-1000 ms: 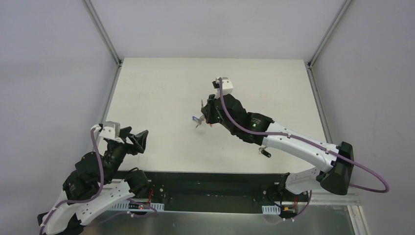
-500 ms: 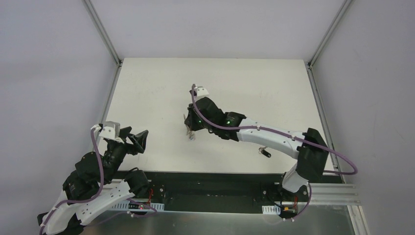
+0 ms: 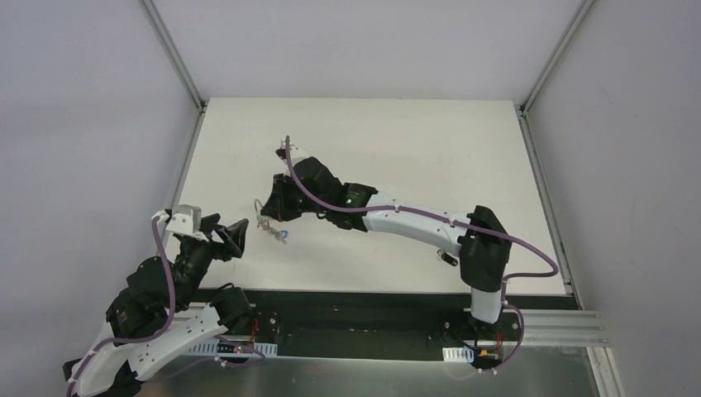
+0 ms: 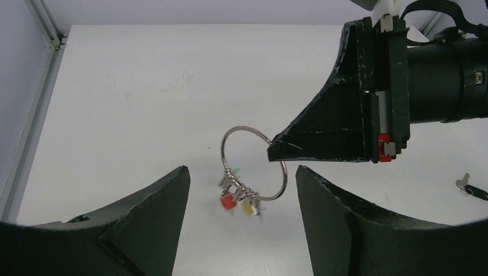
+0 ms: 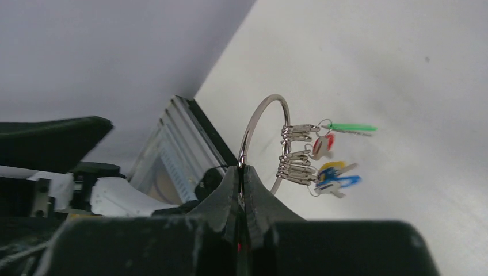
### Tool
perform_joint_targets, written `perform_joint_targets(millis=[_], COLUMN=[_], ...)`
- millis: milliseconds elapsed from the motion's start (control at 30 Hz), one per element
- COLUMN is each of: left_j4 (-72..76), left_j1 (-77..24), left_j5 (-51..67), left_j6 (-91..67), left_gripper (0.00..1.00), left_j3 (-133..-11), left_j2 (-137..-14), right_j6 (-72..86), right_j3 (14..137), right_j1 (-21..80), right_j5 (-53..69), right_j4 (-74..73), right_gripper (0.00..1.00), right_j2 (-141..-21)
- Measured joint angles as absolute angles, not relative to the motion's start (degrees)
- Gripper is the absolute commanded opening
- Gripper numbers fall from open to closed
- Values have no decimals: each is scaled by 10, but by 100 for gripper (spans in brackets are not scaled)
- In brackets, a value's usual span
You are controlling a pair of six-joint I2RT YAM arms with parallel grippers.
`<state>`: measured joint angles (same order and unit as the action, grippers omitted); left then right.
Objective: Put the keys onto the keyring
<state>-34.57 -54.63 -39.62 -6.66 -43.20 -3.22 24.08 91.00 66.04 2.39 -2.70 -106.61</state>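
The white counter (image 3: 397,141) spreads out in front of me, bare across most of its top. My right arm (image 3: 413,222) reaches far over it toward the left side, and my left arm (image 3: 157,289) sits folded near the front left corner. My left gripper (image 4: 241,169) stands spread wide with nothing between its fingers, facing the right gripper (image 5: 241,169). The right gripper is pressed together on the wire of the keyring (image 4: 223,150), pinching it at the upper side of the hoop. The keyring hangs down from that pinch and, seen from my left wrist, it sits between my two spread fingers without touching them. A bunch of small keys hangs from it: the green key (image 5: 345,127) on top, then the red key (image 5: 323,146), the yellow key (image 5: 331,168) and the blue key (image 5: 339,181). The bunch hangs clear of the counter. The black key (image 3: 449,258) lies flat on the counter by my right arm's elbow, well apart from the keyring.
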Motion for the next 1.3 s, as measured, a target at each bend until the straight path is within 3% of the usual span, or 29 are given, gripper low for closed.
perform_joint_targets(millis=[233, 367, 567, 800, 1000, 1233, 1267, 1300], left_j4=[-346, -346, -346, -346, -346, -345, -345, -345], left_j1=[-546, -546, -546, -546, -539, -531, -531, -531], left_j5=[-404, -408, -407, -407, -407, -404, -404, -403], left_j6=[-66, -66, -66, -66, -66, -66, -66, -66], left_gripper=[67, 67, 67, 67, 67, 67, 67, 67], left_j3=[-432, -432, -432, -432, -432, -432, -432, -432], left_j2=[-32, -32, -32, -33, -46, -57, -57, -57], right_j6=[321, 374, 412, 408, 369, 277, 261, 244], right_j3=[909, 771, 540, 419, 397, 442, 456, 472], right_j1=[657, 623, 484, 400, 376, 356, 352, 348], right_j5=[104, 128, 142, 157, 143, 101, 98, 96], right_j4=[75, 175, 218, 262, 218, 63, 41, 19], right_gripper=[0, 0, 0, 0, 0, 0, 2, 18], right_j2=[-1101, -1091, -1087, -1017, -971, -899, -896, -896])
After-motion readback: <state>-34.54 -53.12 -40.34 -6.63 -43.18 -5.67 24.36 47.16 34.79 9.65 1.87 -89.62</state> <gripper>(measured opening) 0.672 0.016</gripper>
